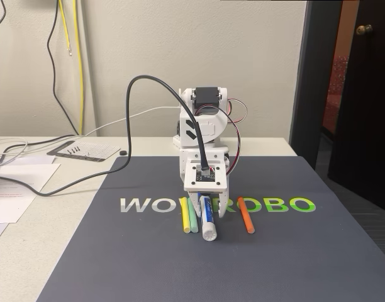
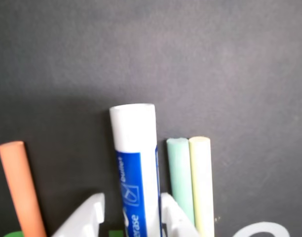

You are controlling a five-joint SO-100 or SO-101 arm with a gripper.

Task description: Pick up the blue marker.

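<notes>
The blue marker [image 1: 207,220] is a thick white barrel with blue label print, lying on the dark mat and pointing toward the fixed camera. In the wrist view the blue marker [image 2: 135,163] runs up the middle. My gripper [image 1: 208,211] reaches down over its far end, one white finger on each side. In the wrist view my gripper [image 2: 132,207] straddles the barrel. The right finger looks to be against it, and a thin dark gap shows beside the left finger. The marker rests on the mat.
A pale green stick [image 2: 180,177] and a yellow stick [image 2: 201,182] lie close beside the marker, and an orange stick [image 2: 20,187] lies apart on its other side. The dark mat [image 1: 117,264] has open room in front. Papers and cables lie at the left of the fixed view.
</notes>
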